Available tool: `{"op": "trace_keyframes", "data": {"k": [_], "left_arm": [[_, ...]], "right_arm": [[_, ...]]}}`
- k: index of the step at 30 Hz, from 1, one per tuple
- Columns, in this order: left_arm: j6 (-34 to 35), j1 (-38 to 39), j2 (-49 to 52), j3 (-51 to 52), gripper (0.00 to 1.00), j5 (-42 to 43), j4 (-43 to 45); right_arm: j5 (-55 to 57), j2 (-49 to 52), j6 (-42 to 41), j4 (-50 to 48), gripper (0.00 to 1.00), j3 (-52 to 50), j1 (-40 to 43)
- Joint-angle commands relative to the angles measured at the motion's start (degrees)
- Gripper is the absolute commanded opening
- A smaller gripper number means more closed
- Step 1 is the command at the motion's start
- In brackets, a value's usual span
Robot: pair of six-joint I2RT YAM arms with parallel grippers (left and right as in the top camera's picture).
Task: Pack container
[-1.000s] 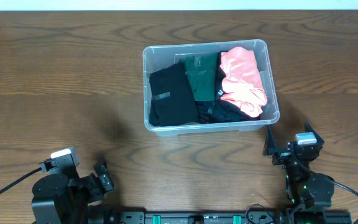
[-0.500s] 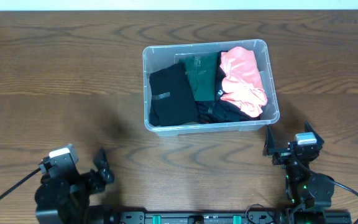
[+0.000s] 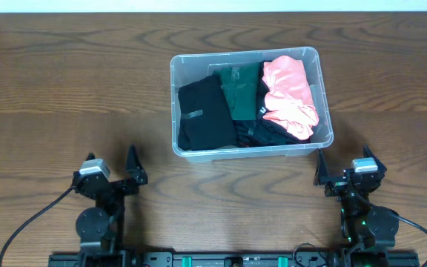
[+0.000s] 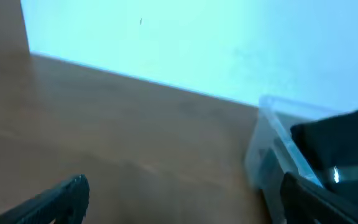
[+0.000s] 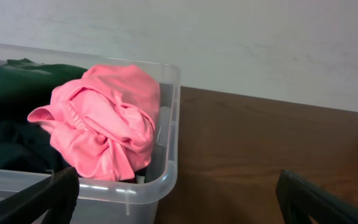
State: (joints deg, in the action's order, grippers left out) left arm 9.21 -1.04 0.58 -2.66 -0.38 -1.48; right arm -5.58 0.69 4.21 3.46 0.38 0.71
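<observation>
The large clear rectangular plastic bin, far-middle on the brown wooden counter, looks light, slick and flexible, best taken under its rounded rim; the left end effector and right end effector gape empty.

Both arms are matt black. The left gripper ends in two tapering black left fingers; these are blurred in the left wrist view, so their surface finish cannot be told. A small pale grey left camera block with a lighter top sits behind them, above a round black joint housing. A thin black left cable trails off to the lower edge. The right gripper has matching dark, pointed right fingers and a pale grey right camera block. Small green lights glow on its rounded black body, and a black right cable curves away. The black base rail carries green marks.
</observation>
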Motion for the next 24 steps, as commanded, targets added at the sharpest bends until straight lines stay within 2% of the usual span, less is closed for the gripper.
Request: {"op": "trace_keyframes", "data": {"k": [1, 13, 24], "left_arm": [[0.68, 0.28, -0.48, 2.34, 0.98, -0.11, 1.20], [0.70, 0.26, -0.35, 2.43, 0.98, -0.13, -2.75], [0.70, 0.26, -0.20, 2.43, 0.98, -0.11, -2.60]], "right_arm": [[0.04, -0.20, 0.74, 0.22, 0.99, -0.07, -0.57], [0.02, -0.20, 0.74, 0.22, 0.99, -0.07, -0.57], [0.04, -0.20, 0.74, 0.22, 0.99, -0.07, -0.57]]}}
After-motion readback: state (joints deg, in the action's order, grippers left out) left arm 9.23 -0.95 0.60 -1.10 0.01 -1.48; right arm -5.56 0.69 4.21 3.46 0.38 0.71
